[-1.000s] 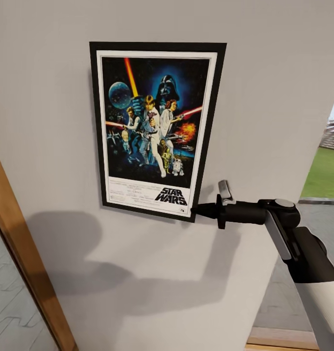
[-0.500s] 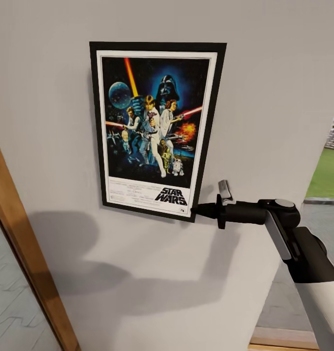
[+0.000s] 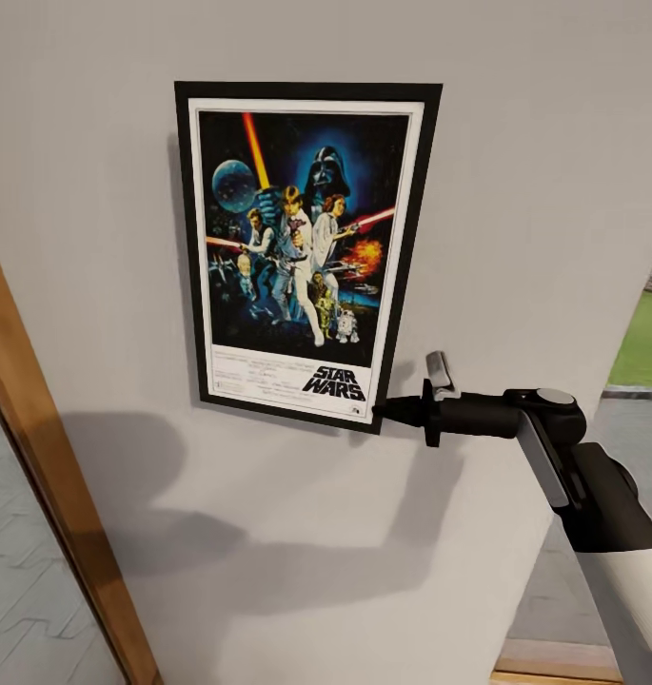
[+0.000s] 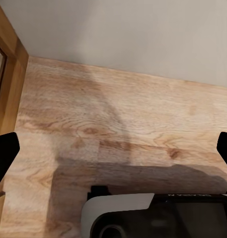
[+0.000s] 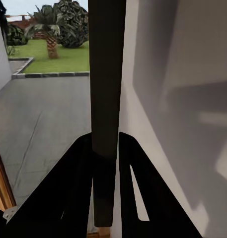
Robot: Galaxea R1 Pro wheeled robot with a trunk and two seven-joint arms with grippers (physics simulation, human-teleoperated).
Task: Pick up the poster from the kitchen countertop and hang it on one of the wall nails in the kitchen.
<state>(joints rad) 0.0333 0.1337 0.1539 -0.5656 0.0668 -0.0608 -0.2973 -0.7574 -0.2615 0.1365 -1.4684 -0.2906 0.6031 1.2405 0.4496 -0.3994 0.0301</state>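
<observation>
In front of the pale wall (image 3: 516, 171) the poster (image 3: 302, 252) is held upright, its lower right corner clamped between the right gripper's (image 3: 387, 411) closed fingers; the poster is still being carried along the wall; next, keep hold and move it to a nail; the left gripper's (image 4: 113, 148) fingers spread apart over wooden floor (image 4: 118, 124).

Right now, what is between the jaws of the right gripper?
In the right wrist view, the dark edge of the poster sits between the jaws of the right gripper. The head view shows it held at the lower right corner.

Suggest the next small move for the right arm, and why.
Probably keep the right gripper shut and go on moving the poster to a nail. It is clamped on the poster at its lower corner; the poster is held upright off the wall. No nail is visible, so do not release yet.
</observation>
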